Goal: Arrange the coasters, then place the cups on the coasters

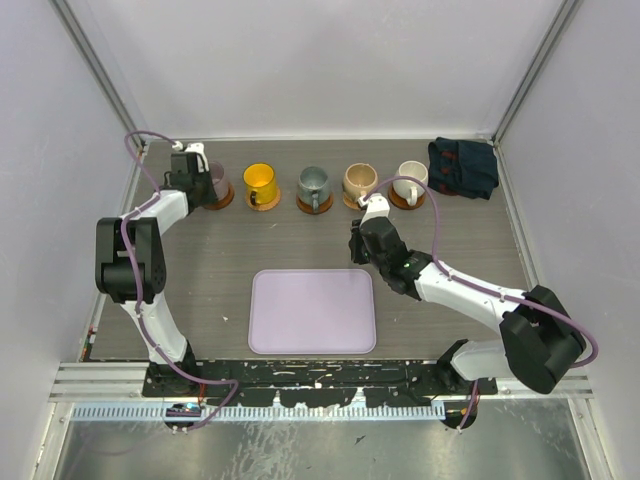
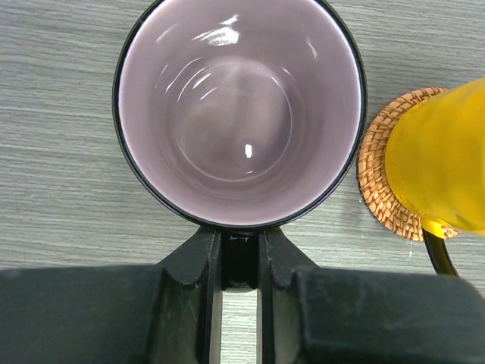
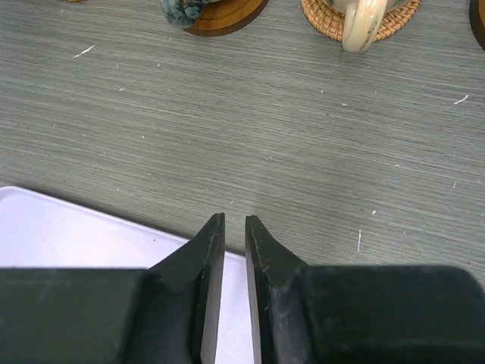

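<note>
5 cups [image 1: 313, 183] lined up on coasters [image 1: 264, 204].
Left gripper [image 2: 239, 246] clamps the mauve cup [image 2: 239, 114] by its handle; right gripper [image 3: 234, 222] hangs empty, fingers slightly apart, above the lilac tray [image 3: 68, 227] edge.

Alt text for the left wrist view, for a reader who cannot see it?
An empty mauve mug, seen from straight above, fills most of the picture, with the left gripper at the bottom edge, jaws closed on the mug's handle. To the right, a yellow mug sits on a woven coaster on the grey wood-grain table.
</note>
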You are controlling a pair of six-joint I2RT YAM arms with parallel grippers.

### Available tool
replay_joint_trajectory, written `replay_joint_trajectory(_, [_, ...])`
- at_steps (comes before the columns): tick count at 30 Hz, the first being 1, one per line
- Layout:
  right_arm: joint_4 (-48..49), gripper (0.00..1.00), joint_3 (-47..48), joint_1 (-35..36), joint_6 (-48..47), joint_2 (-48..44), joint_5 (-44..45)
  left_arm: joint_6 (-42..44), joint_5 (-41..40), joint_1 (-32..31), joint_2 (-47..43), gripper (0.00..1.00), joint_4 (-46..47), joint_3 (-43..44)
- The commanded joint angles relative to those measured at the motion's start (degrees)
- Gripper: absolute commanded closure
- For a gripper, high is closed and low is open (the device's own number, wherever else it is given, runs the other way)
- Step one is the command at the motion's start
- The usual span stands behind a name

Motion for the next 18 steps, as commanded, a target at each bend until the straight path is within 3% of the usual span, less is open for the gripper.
replay_joint_trajectory(1, [2.59,0.76,1.15,-0.06,0.71,-0.49,-0.16,-0.95,-0.02,0.3,-1.78,1.0,4.97,-1.25])
replay_joint_trajectory(18, [3.21,0.77,0.73,-0.08,1.3,-0.9,-0.75,-2.42,-0.41,0.25,-4.68,1.0,2.87,-3.86])
